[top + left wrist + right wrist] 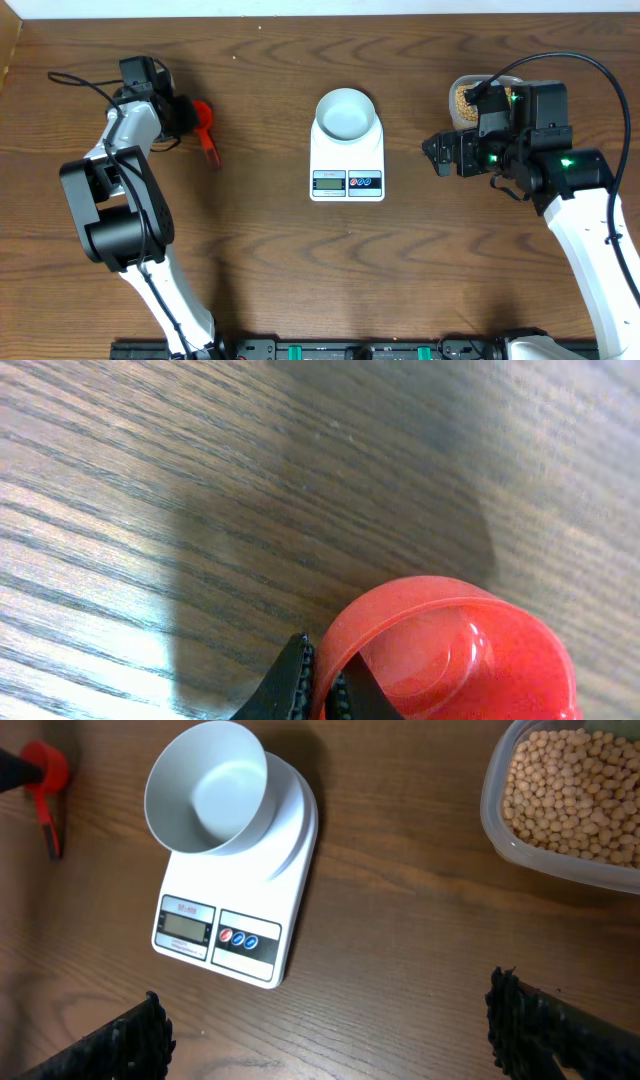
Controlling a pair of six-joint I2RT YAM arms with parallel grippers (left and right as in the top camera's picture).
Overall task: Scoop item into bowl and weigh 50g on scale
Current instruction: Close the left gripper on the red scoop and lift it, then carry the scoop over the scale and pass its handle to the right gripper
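Observation:
The pale bowl (346, 112) stands empty on the back of the white scale (347, 165), mid-table; both also show in the right wrist view, bowl (205, 790) and scale (285, 850). The tan beans (465, 97) (575, 790) fill a clear tub at the right. A red scoop (203, 120) (460, 660) lies on the table at the left. My left gripper (185, 115) (325, 685) is shut on the scoop's cup rim, one finger inside and one outside. My right gripper (440, 150) (325, 1020) is open and empty, between the scale and the tub.
The clear plastic tub (495, 810) sits at the back right, partly under my right arm in the overhead view. The scoop's handle (212, 152) points toward the table's front. A dark rail (330, 350) runs along the front edge.

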